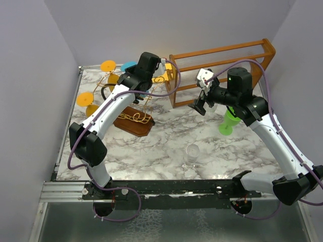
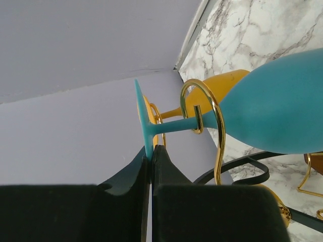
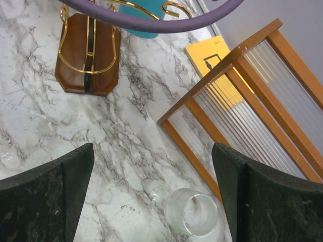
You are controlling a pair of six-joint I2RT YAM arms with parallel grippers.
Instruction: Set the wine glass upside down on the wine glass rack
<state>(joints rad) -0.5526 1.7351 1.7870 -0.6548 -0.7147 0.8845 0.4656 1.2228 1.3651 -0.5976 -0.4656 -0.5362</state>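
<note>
Left wrist: left pincer (image 2: 150, 154) pinching teal wine glass (image 2: 272, 108) foot, stem in rack (image 2: 218, 143) hook, yellow glass (image 2: 224, 83) behind; right pincer (image 3: 151, 166) wide.

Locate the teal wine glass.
Far left of the table; in the left wrist view the teal wine glass has its stem in a gold hook of the rack, foot pinched in the left gripper's jaws.

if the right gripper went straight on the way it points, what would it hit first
Likely the gold wine glass rack to its left; if it misses, the marble table. Depth is unclear.
</note>
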